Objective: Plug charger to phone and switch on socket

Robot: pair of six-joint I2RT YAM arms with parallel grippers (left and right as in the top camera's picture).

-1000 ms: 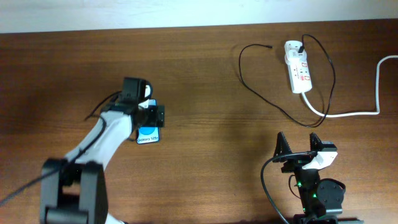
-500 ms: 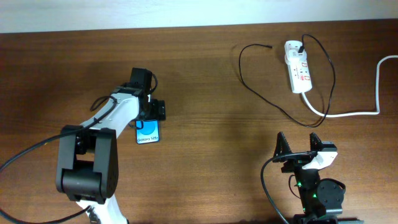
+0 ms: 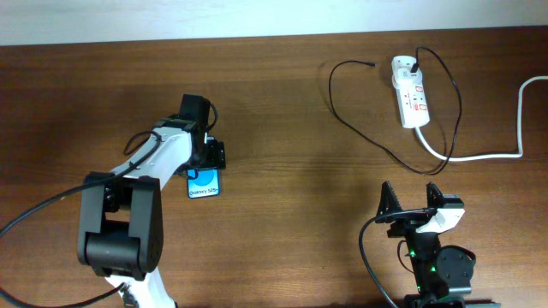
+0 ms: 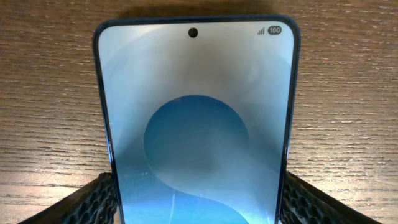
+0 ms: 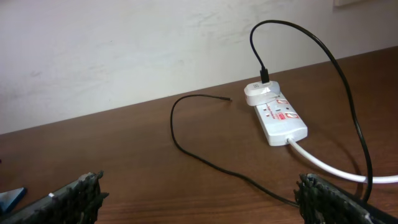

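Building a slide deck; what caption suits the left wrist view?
Left gripper straddling the lit phone, face up on the wooden table.

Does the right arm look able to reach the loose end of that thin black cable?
Probably yes: the right pincer is open, and nothing but the charger's own slack lies between it and the tip.

glossy glass phone [image 4: 196, 124], grained wood table [image 4: 348, 93], white plastic socket [image 5: 280, 118]

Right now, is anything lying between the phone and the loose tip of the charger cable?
Nothing visible. Only bare table lies between the phone and the loose cable tip, which rests beside the power strip.
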